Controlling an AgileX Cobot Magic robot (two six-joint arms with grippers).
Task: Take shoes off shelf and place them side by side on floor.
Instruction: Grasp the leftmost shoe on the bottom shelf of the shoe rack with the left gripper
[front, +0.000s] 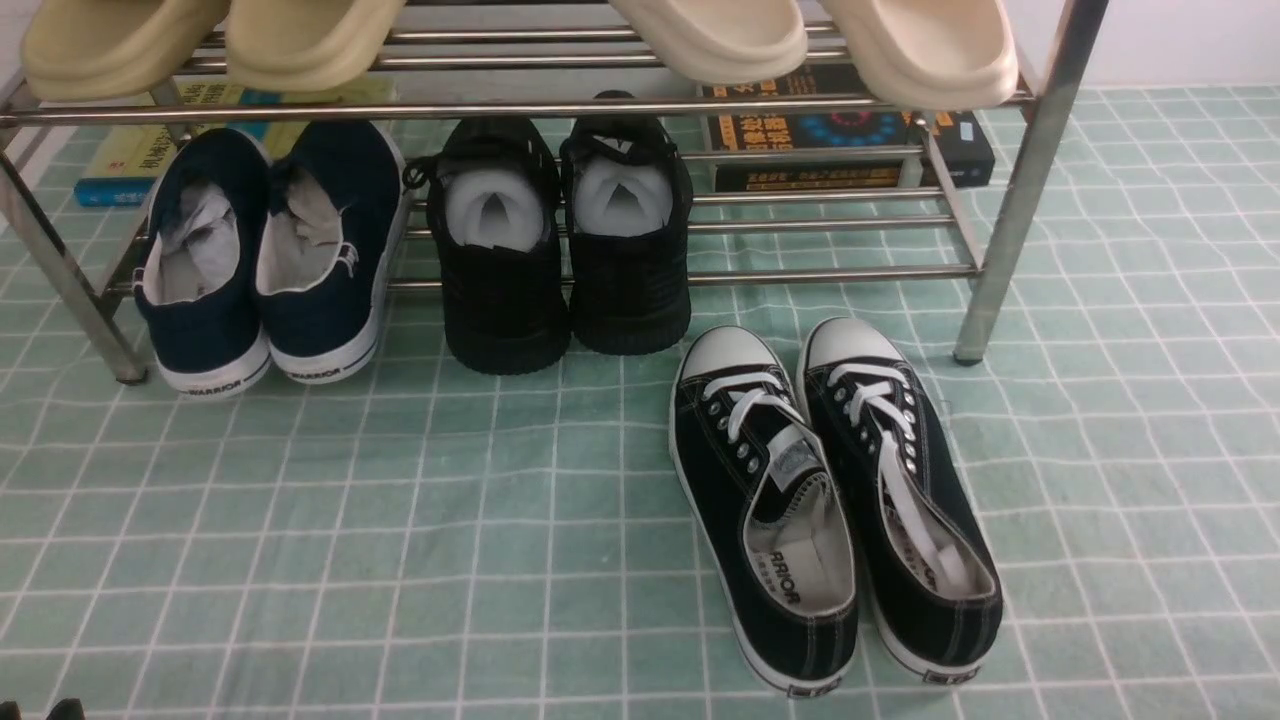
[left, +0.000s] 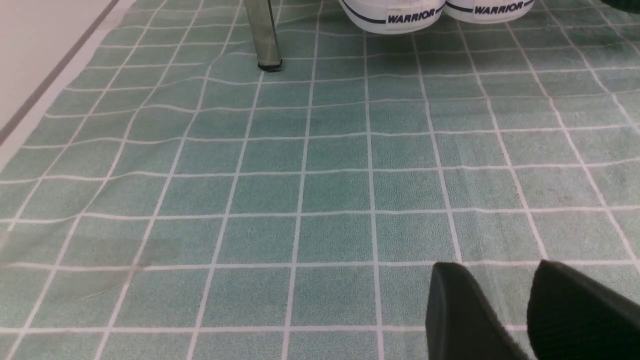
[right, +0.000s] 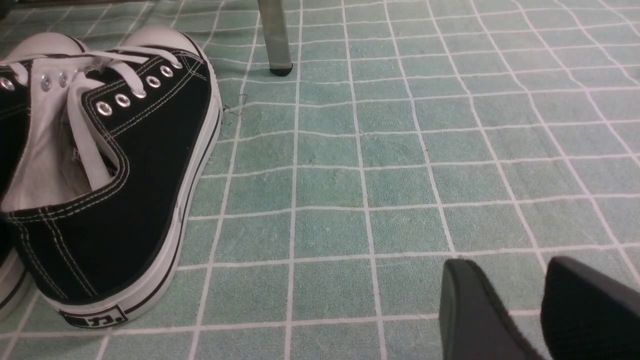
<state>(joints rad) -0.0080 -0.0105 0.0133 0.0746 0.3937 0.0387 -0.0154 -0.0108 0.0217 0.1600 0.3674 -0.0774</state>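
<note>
Nearest each wrist lens, the left gripper (left: 507, 280) and the right gripper (right: 510, 272) are being held low over the floor (front: 400, 560), fingers parted and nothing between them. At the lower right of the front view, the laced sneakers (front: 760, 500) are already lying side by side on the floor, toe caps toward the shelf (front: 800, 274). The shoes (front: 300, 300) are sitting at the upper left of that frame, on the lower tier, touching each other, just left of the all-black shoes (front: 500, 290). Their long axes are running up the frame, the left one being angled slightly outward. Toes are being pointed away under the upper bars, and the white lettered heels are being hung over the front bar down toward the floor. Whether the heels are touching it cannot be told. In the left wrist view those heels (left: 410, 17) are being shown at the top edge, well apart from the fingertips. Each shoe is being judged light, with a soft canvas upper likely to fold under pressure and a stiffer rubber sole. A hold at the heel is therefore being favoured, one finger inside the opening and one behind the heel, since that end is nearest and clear of the bars.
</note>
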